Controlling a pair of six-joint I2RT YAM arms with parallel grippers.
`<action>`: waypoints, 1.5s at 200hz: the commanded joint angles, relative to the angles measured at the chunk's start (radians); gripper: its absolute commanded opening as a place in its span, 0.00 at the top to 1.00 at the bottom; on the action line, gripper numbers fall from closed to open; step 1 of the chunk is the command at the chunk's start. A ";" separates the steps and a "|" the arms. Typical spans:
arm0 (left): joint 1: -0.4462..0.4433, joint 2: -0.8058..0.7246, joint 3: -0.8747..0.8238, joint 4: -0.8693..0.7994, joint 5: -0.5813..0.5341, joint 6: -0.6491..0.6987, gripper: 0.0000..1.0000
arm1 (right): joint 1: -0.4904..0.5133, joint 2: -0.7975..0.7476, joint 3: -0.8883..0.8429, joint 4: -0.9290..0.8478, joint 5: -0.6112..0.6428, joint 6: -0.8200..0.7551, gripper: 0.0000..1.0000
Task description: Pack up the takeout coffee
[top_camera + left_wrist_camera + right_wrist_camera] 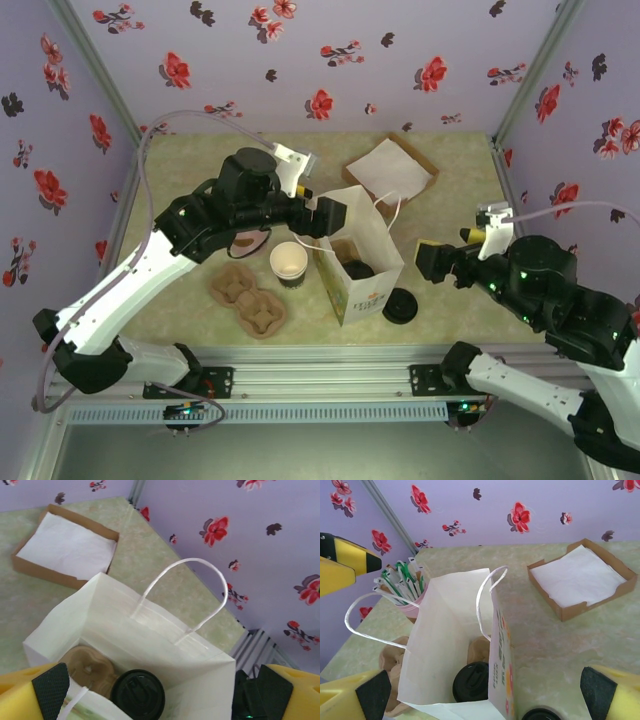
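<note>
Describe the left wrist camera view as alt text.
An open white paper bag seen from above holds a black-lidded cup beside a brown pulp carrier. Beyond it a cardboard tray of white napkins sits on the green table.

**Takeout coffee.** A black-lidded cup (pixel 358 270) stands upright inside the white paper bag (pixel 362 297). An open cup (pixel 288 262), white inside and dark brown below, stands upright at the bag's nine o'clock. A loose black lid (pixel 400 305) lies flat at the bag's four o'clock.
</note>
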 commanded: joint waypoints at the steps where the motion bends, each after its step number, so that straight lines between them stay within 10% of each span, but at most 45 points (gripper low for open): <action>1: -0.007 -0.048 -0.027 -0.027 -0.077 0.029 0.01 | 0.007 0.037 0.003 -0.005 0.030 -0.010 0.01; 122: 0.138 -0.205 -0.152 -0.178 -0.132 0.015 0.01 | -0.027 0.356 0.253 -0.014 -0.032 -0.058 0.01; 188: 0.292 -0.264 -0.213 -0.257 -0.118 0.002 0.03 | -0.300 0.540 0.440 -0.059 -0.217 -0.009 0.01; 237: 0.382 -0.275 -0.236 -0.319 -0.124 0.003 0.12 | -0.558 0.545 0.317 -0.025 -0.371 0.042 0.01; 300: 0.420 -0.239 -0.276 -0.281 -0.098 0.008 0.33 | -0.599 0.435 0.077 0.060 -0.349 0.033 0.01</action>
